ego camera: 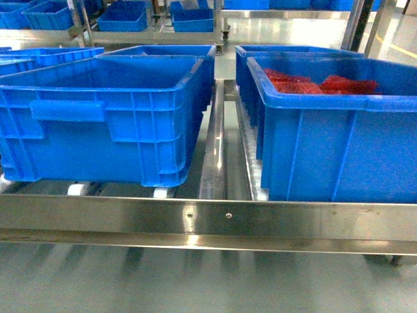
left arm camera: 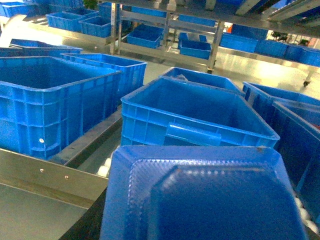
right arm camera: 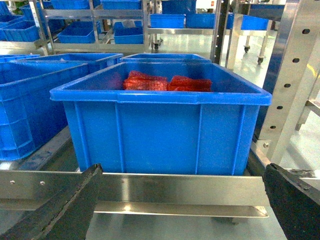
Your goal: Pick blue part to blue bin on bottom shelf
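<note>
Two large blue plastic bins stand side by side on the shiny stainless-steel bottom shelf [ego camera: 208, 218], behind its riveted front rail. The left blue bin [ego camera: 104, 124], at ten o'clock in the head view, shows no contents; the right blue bin [ego camera: 339, 137], at two o'clock, holds red packets [ego camera: 322, 83]. A blue textured plastic part [left arm camera: 205, 195] fills the left wrist view at six o'clock; the left claw most likely grips it. The right claw [right arm camera: 182, 200] is spread wide, holding nothing.
</note>
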Controlling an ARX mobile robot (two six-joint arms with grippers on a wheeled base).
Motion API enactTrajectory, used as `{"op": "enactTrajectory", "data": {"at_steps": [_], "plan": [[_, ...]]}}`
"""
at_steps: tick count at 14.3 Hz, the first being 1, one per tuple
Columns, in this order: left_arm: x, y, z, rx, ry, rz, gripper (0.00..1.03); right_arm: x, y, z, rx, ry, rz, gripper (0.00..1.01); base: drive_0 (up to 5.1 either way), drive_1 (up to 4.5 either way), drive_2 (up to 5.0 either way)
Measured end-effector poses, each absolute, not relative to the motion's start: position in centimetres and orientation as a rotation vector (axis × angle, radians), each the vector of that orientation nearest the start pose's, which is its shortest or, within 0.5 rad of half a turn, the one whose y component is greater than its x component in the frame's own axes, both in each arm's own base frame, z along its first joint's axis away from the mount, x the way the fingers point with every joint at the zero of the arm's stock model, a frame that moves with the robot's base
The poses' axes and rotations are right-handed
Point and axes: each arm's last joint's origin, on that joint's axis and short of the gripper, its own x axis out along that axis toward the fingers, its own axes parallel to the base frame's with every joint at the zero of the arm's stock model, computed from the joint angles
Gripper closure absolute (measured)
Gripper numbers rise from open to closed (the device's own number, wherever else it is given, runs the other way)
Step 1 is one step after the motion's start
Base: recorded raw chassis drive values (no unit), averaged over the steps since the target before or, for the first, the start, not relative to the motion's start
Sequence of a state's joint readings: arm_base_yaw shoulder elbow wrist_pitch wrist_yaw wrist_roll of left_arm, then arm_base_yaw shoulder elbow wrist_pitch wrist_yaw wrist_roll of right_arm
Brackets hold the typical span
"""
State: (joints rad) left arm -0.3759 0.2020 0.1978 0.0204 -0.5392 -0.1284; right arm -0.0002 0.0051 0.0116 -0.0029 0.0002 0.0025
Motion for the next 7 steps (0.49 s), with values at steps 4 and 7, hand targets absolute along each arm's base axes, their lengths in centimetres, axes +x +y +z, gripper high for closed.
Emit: {"op": "enactTrajectory", "data": {"at_steps": [4,7], "plan": [[9.78,-2.26,21.67,-0.134,-0.023,0.162,0.6,9.73,0.0,16.65,0.002,-0.001,-0.001,0.03,0.0,0.0,0.0],[9.79,-2.26,21.65,-0.133,-0.02,0.162,0.6,9.73,0.0,16.67,0.002,-0.002,-0.001,0.03,0.0,0.0,0.0]]}}
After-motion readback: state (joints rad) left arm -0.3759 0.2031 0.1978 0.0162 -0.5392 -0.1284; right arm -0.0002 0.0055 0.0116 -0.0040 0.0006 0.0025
